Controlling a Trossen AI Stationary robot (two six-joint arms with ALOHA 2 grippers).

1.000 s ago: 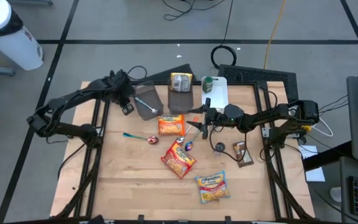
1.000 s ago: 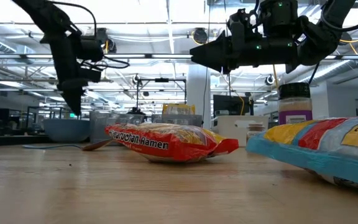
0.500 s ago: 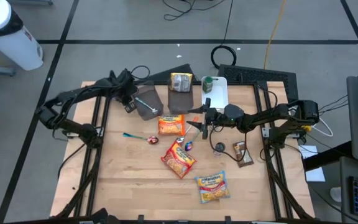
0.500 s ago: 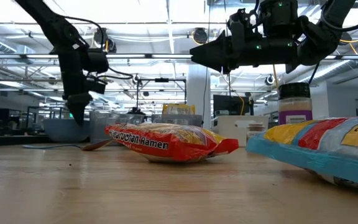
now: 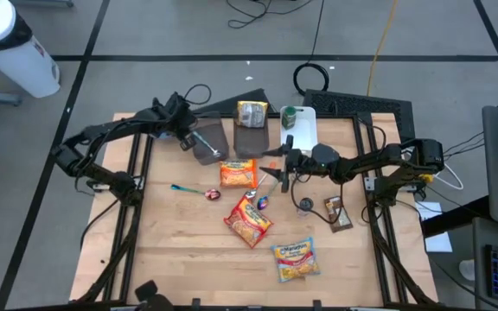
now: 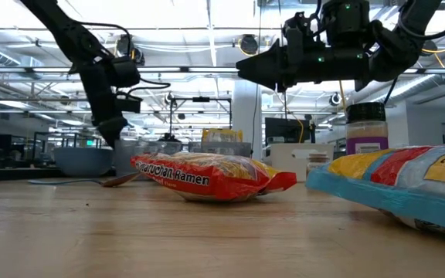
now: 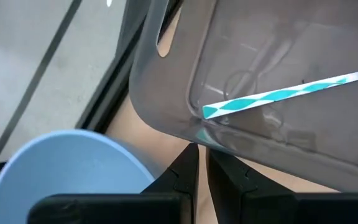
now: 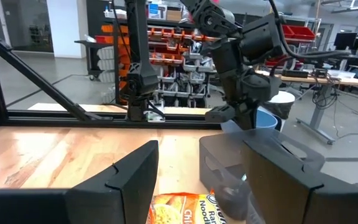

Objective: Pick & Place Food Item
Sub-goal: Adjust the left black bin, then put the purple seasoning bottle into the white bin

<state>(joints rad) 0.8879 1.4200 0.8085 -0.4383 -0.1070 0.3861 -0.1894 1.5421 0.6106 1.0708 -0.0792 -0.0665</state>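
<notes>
Three ramen packs lie flat on the wooden table: an orange one [image 5: 238, 173], a red one [image 5: 249, 220] and a blue-edged one [image 5: 295, 259]. My left gripper [image 5: 190, 141] is shut and slants down at the far-left corner of a grey bin [image 7: 260, 62]. A teal-striped utensil [image 7: 278, 93] lies inside the bin. A blue bowl [image 7: 61, 174] sits just left of the bin. My right gripper [image 5: 273, 175] hangs level above the table, open and pointing left, with nothing between its fingers [image 8: 135, 180]. The orange pack [image 8: 179, 211] lies below it. My left gripper's shut fingertips [image 7: 191, 155] stand right at the grey bin's rim corner [image 7: 197, 134], coming slanting down from the table's left. Whether they touch the rim, I cannot tell.
A dark bin with a snack bag [image 5: 252, 114], a white board [image 5: 303, 130] and a green-lidded bottle [image 5: 290, 112] stand at the back. A teal-handled spoon [image 5: 193, 188], a small jar [image 5: 305, 205] and a wrapped bar [image 5: 337, 212] lie around the packs.
My left gripper has moved toward the table's right, over to the grey bin, and has sunk a little. It has stayed shut. The right arm and the packs have kept still.
</notes>
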